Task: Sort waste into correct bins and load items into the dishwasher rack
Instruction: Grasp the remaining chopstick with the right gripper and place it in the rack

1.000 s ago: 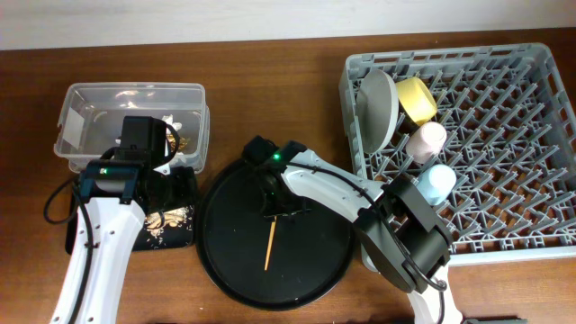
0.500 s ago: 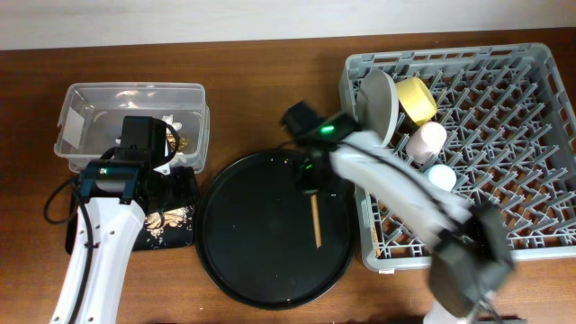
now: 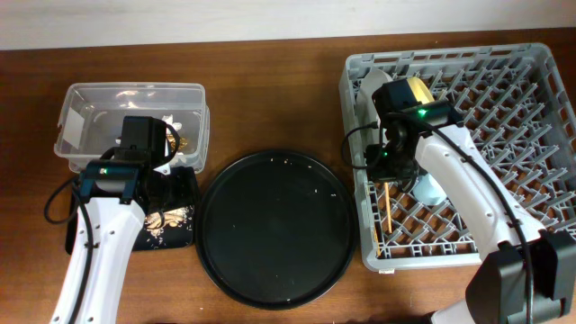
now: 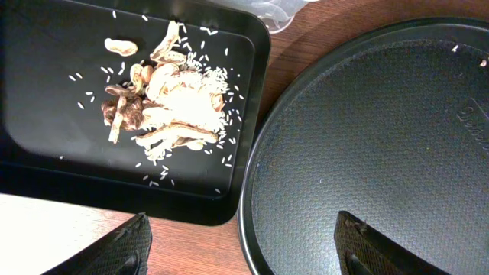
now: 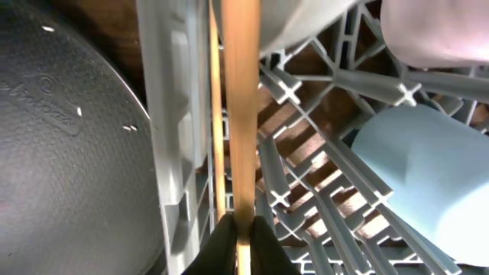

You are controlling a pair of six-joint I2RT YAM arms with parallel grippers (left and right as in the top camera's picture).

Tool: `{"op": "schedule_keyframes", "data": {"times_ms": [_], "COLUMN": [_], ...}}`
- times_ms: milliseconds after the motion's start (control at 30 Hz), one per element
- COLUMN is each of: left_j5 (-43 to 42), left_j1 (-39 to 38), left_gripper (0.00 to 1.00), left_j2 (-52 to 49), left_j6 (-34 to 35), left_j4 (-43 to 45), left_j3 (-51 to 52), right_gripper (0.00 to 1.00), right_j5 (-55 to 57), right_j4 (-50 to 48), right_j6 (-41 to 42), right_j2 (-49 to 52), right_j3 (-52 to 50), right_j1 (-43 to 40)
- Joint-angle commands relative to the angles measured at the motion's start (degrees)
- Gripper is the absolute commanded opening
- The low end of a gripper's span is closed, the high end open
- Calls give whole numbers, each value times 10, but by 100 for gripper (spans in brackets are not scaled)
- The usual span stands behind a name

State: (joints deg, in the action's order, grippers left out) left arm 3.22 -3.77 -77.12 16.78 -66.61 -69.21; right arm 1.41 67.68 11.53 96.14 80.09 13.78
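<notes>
Loading of the dishwasher rack (image 3: 468,51) is the step in hand, I judge. The right end effector (image 5: 238,229) is pinching a wooden chopstick (image 5: 241,107) and holds it over the rack's 9 o'clock strip, between the side wall and the blue cup (image 5: 412,160). From overhead, its long axis runs nearly from 12 to 6 o'clock, and the free end points toward 6, a little to 5. A second thin stick (image 5: 216,114) runs just beside it. The next move probably calls for lowering the chopstick between the pegs, then letting go. The left end effector (image 4: 248,246) hangs spread and empty where the shallow black tray (image 4: 46,153) with food scraps (image 4: 164,107) meets the round black tray (image 3: 274,229).
</notes>
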Motion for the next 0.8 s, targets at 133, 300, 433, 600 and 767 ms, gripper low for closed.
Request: {"op": "schedule_keyframes", "data": {"times_ms": [133, 300, 433, 600, 767], "left_j5": [-6, -6, -24, -84, -81], "left_j1": [2, 2, -5, -47, -47], "left_gripper": [76, 79, 86, 99, 99], "left_j2": [5, 5, 5, -16, 1], "left_j6": [6, 6, -23, -88, -88], "left_j4": [1, 1, 34, 51, -40], "left_j3": [-3, -3, -3, -3, 10], "right_gripper": [34, 39, 49, 75, 79], "right_j5": [-8, -16, -77, -178, -138], "right_j4": [-16, -14, -18, 49, 53], "right_j6": [-8, 3, 11, -122, -91], "right_j2": [0, -2, -50, -98, -148], "right_j3": [-2, -2, 12, 24, -33], "right_j1": [-3, -3, -41, -139, -142]}}
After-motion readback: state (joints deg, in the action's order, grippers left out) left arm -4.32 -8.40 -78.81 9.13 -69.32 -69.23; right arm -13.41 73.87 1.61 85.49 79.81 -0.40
